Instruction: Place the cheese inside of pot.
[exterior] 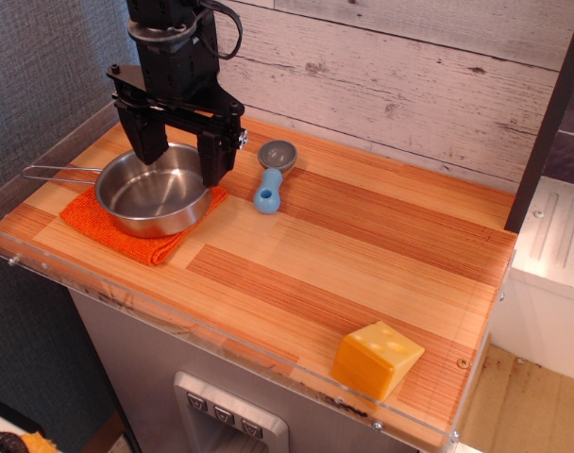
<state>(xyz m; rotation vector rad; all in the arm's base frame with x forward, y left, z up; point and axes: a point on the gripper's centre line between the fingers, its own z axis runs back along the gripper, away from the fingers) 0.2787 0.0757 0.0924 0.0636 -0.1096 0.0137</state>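
The cheese point(376, 359), a yellow-orange wedge with shallow round holes, sits near the front right corner of the wooden table top. The pot point(153, 192), a shiny steel saucepan with a thin wire handle pointing left, stands empty on an orange cloth point(108, 223) at the back left. My black gripper point(178, 162) hangs over the pot's far side with its two fingers spread wide apart. It is open and holds nothing. The cheese is far from it, across the table.
A grey scoop with a blue handle point(271, 179) lies just right of the pot. A clear plastic rim point(268, 354) runs along the table's front and sides. A plank wall stands behind, a black post point(551, 104) at the right.
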